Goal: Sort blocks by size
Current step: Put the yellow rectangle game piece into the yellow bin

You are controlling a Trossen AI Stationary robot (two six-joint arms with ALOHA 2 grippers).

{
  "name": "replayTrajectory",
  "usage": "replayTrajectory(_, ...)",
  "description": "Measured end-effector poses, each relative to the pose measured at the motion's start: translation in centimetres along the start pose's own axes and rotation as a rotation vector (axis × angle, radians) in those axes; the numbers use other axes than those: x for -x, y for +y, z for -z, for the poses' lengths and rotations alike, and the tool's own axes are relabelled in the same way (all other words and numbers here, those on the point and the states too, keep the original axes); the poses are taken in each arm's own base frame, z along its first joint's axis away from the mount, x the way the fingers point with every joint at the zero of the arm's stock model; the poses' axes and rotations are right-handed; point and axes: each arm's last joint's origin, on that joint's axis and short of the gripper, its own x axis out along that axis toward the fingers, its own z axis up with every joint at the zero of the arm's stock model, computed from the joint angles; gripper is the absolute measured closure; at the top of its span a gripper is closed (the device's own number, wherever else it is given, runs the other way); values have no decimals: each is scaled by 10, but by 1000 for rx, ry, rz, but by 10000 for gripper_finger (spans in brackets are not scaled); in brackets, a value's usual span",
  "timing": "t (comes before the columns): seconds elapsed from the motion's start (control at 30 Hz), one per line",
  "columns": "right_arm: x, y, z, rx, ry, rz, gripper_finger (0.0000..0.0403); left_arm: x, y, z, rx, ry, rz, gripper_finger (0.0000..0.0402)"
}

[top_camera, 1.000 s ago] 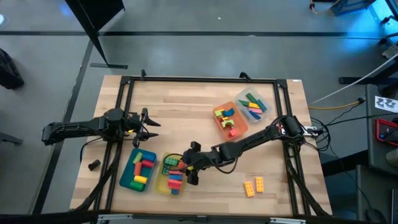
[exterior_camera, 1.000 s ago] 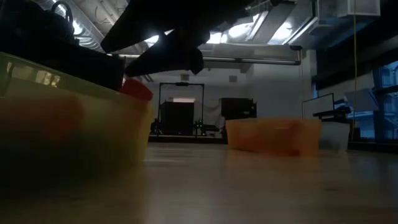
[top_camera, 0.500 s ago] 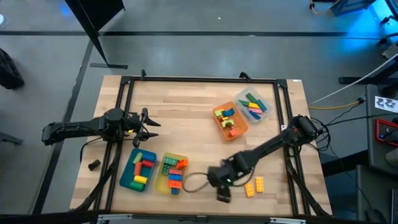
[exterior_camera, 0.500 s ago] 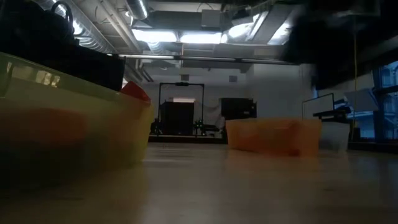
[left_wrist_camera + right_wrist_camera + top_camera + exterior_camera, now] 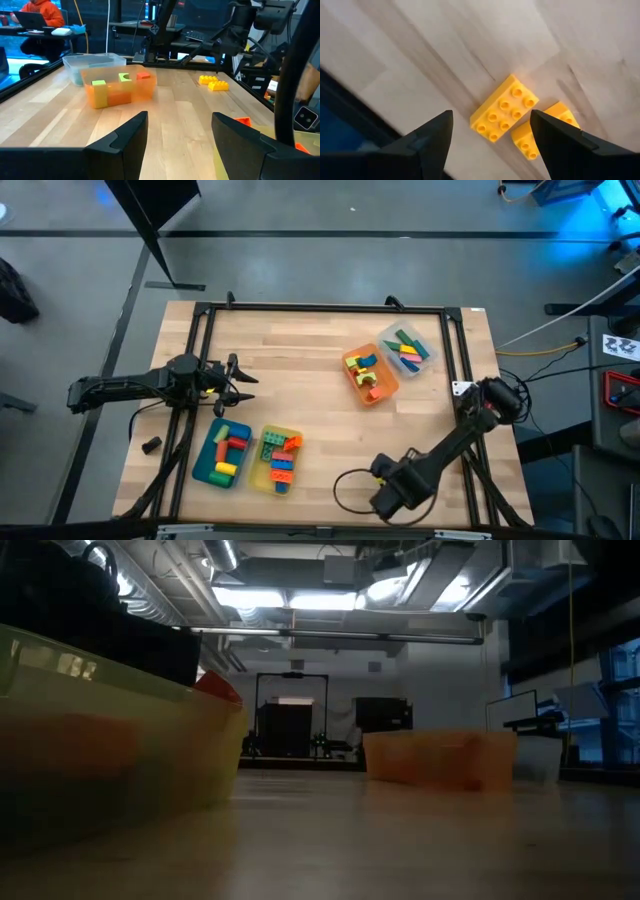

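Now the right gripper (image 5: 388,498) is low over the near edge of the table (image 5: 300,370), at the front right. Its two fingers (image 5: 427,137) are spread wide apart and hold nothing. Just past them, two yellow blocks (image 5: 505,109) lie flat on the wood, side by side. From above, the arm covers these two blocks, so they do not show there.

The left gripper (image 5: 238,377) waits over the left side of the table, well away from the other arm. Its fingers (image 5: 122,137) are spread apart too, with nothing between them.

The other blocks are already in trays. A teal tray (image 5: 222,452) sits at the front left with red, yellow and green blocks in it. Right beside it is a yellow tray (image 5: 277,457) with red, green, blue and orange blocks. Farther back on the right, an orange tray (image 5: 370,374) holds more blocks. A clear tray (image 5: 405,350) is next to it with green, red and blue ones.

A person in an orange top (image 5: 42,12) sits at a desk far behind the table
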Motion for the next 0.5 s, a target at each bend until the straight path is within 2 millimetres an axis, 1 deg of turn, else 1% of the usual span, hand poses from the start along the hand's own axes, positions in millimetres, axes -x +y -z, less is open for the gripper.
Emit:
replayTrajectory(0.07,-1,1,5,-39,-28,9,135,0,0,0,0,0,0,196)
replayTrajectory(0.23,-4,4,17,-50,-43,16,135,0,0,0,0,0,0,196)
replayTrajectory(0.37,-12,6,25,-75,-83,42,135,0,0,0,0,0,0,196)
replayTrajectory(0.5,-22,9,26,-85,-85,70,135,0,0,0,0,0,0,196)
